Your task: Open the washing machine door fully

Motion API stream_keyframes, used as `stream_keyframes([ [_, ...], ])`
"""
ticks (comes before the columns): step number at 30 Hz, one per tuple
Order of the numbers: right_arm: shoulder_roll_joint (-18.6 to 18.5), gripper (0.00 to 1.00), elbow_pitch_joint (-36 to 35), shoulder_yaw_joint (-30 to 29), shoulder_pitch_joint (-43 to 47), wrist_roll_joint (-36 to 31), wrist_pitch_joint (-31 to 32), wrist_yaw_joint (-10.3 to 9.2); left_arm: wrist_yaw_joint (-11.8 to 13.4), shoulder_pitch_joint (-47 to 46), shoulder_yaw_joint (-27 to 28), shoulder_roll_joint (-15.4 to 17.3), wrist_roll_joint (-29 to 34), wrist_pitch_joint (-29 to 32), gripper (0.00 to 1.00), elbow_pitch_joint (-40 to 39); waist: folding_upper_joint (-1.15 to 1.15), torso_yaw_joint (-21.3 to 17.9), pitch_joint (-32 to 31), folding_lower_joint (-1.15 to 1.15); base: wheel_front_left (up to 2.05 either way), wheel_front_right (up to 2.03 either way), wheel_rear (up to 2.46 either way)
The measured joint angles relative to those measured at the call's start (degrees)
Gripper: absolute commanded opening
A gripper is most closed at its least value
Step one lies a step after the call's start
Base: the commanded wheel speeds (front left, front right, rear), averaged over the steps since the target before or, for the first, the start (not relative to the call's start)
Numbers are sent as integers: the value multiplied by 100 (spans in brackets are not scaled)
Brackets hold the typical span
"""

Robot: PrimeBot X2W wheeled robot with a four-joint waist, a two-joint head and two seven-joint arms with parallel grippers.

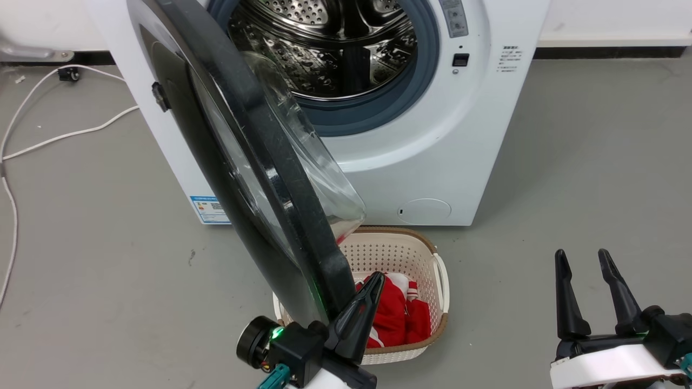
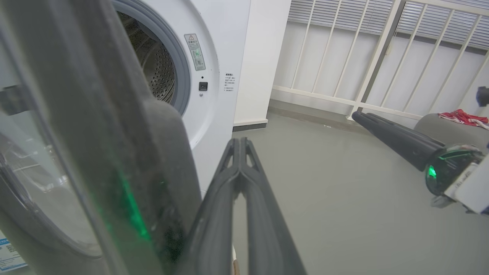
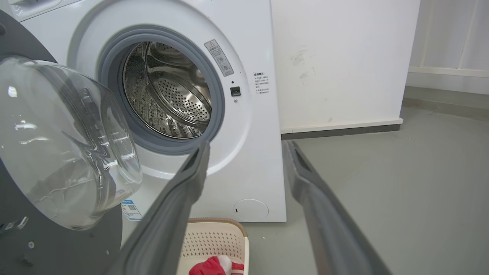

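Head view, for bearings: find the washing machine door (image 1: 270, 162) standing nearly edge-on, swung out on its left hinge to roughly square with the front of the washing machine (image 1: 432, 135). Open, by that look, but not yet fully.

Note the left gripper (image 1: 373, 283) low at the door's near edge, on the inner, glass-bowl side, fingers pressed together and clamped on nothing. Check the left wrist view: closed fingers just right of the rim, touching or nearly so, hard to tell.

Push left and toward the far side with the flat of the fingers, tracing the hinge's arc rather than a straight line. Put the contact on the black rim, not the glass. Pass above the basket (image 1: 440, 281) just below. Leave the right gripper (image 1: 581, 256), fingers apart and empty, well clear at the right.
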Motion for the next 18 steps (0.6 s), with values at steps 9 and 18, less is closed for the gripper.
stream_keyframes([
  [9, 0, 100, -4, 75, 77, -8, 1, 0, 158, 550, 164, 51, 89, -7, 0, -421, 0, 335, -59, 0, 0, 0, 0],
  [18, 0, 100, -103, 126, 103, -89, 80, 0, 385, 1143, 364, 103, 31, -10, 0, -811, 0, 868, -123, 0, 0, 0, 0],
])
